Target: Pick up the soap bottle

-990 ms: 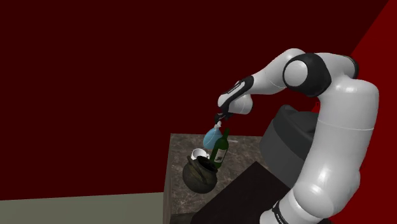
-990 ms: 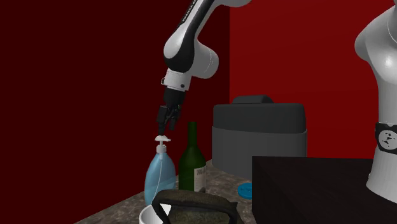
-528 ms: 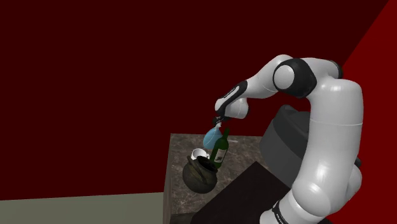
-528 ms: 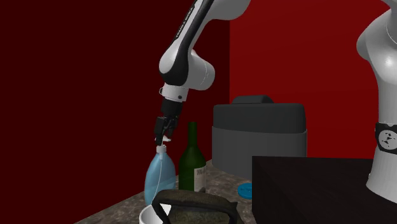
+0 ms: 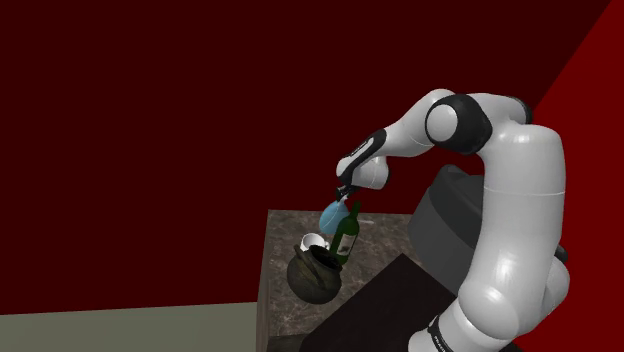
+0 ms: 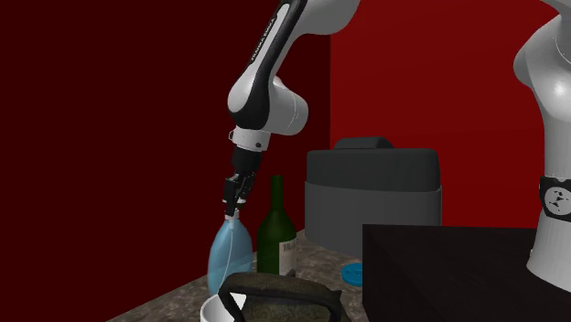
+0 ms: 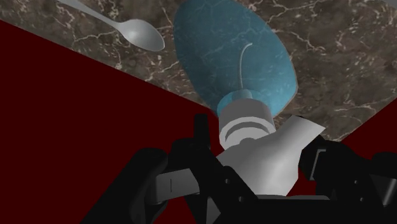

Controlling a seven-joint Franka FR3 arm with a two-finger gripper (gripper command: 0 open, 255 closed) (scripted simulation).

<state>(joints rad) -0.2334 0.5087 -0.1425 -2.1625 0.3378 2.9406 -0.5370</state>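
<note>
Dropped lower in the last half second: gripper (image 6: 232, 197) is now down over the pump head instead of just above it. Soap bottle (image 6: 231, 252), blue and see-through, stands upright just beside the green bottle (image 6: 275, 233), on that bottle's left in the second exterior view. Fingers are spread and straddle the white pump from above; no clear clamp yet. Top-down at the neck makes sense, my read: the green bottle crowds the body, so a side grasp would clip it. Right of the green bottle: small blue disc (image 6: 351, 272), then grey bin (image 6: 373, 192) behind. In front of the green bottle: dark pot (image 5: 315, 275). Count: one soap bottle, one green bottle, one disc, one bin, one pot, one spoon (image 7: 130, 28).
</note>
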